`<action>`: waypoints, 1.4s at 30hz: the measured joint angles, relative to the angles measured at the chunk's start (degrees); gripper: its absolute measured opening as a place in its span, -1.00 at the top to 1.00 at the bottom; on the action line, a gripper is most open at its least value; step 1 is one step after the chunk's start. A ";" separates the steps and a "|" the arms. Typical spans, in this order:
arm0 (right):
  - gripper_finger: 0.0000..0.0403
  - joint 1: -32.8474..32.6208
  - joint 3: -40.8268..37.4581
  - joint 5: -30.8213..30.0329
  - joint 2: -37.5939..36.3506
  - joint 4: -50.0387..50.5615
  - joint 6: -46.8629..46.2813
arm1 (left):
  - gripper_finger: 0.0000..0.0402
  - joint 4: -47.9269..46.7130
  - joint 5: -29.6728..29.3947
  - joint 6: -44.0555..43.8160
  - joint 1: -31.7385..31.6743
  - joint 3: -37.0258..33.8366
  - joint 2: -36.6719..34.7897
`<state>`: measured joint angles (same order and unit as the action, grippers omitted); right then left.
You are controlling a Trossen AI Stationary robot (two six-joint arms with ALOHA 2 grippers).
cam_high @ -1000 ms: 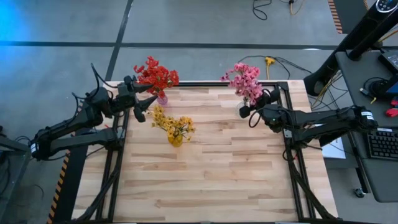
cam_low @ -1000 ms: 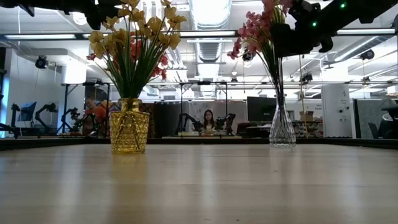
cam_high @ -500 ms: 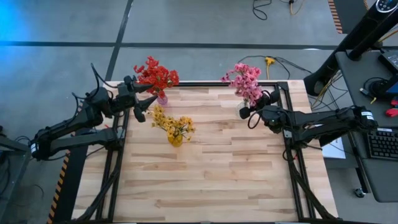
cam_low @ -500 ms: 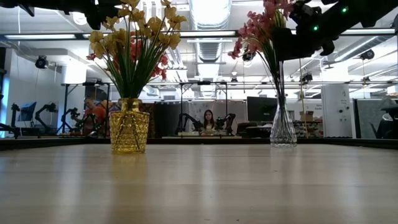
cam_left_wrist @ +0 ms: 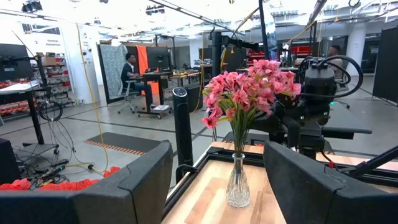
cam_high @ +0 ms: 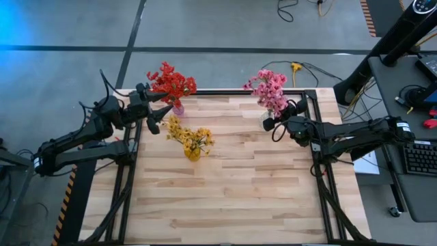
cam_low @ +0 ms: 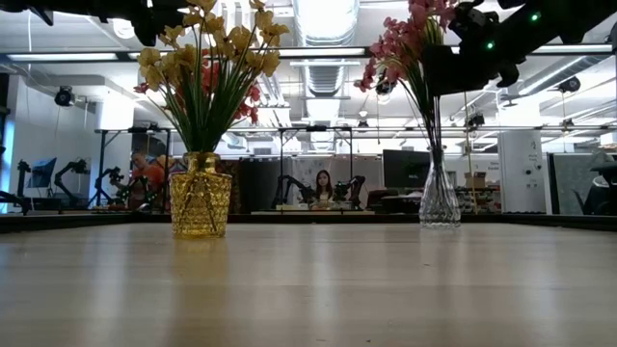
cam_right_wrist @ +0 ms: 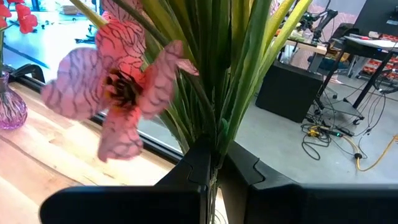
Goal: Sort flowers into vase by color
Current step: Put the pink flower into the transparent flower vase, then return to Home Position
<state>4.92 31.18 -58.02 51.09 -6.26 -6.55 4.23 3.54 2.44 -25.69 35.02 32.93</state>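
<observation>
Three bunches of flowers stand in vases at the far part of the table. Red flowers (cam_high: 171, 83) are in a small purple vase (cam_high: 178, 108), and yellow flowers (cam_high: 188, 135) are in a yellow glass vase (cam_low: 201, 198). Pink flowers (cam_high: 268, 89) are in a clear vase (cam_low: 439, 198). My right gripper (cam_high: 268, 124) is shut on the pink flowers' stems, above the clear vase. My left gripper (cam_high: 160, 113) hangs open in the air between the red and yellow flowers, with nothing between its fingers. My right gripper pinches the pink flowers' green stems (cam_right_wrist: 217, 134) between its two shut fingers, below the blossoms and above the vase's mouth. The fingers come in about level from the table's right side and lie across the stems. The stems stand upright, their lower ends in the clear vase.
The wooden table top (cam_high: 232, 198) stretches bare from the vases to the near edge. A black frame (cam_high: 317, 130) runs along the table's sides. Beyond the far edge lie cables (cam_high: 300, 68), and people sit in the room behind (cam_low: 323, 188).
</observation>
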 joint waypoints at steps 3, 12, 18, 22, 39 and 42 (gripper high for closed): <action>0.94 0.00 -0.19 0.00 0.00 -0.02 0.01 | -0.16 0.01 0.00 0.00 -0.02 0.00 0.00; 0.94 0.00 -0.22 0.11 0.00 -0.02 -0.09 | -0.16 0.00 0.00 0.00 -0.01 0.01 0.00; 0.83 0.01 -0.23 1.47 0.00 0.10 -0.34 | -0.16 0.00 0.01 -0.07 0.00 -0.01 0.00; 0.62 0.01 -0.33 1.53 0.00 0.37 -1.25 | -0.16 0.00 -0.01 -0.24 -0.02 0.01 0.00; -0.09 -0.17 -0.31 3.01 0.00 3.17 -1.58 | -0.16 -0.42 0.01 -0.22 -0.02 0.01 0.00; -0.17 -0.33 -0.31 3.06 0.00 5.21 -2.54 | -0.16 -0.45 -0.01 -0.24 -0.02 0.01 0.00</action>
<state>4.58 30.87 -54.96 51.09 -1.06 -9.09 3.78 3.53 2.20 -25.71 35.03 32.93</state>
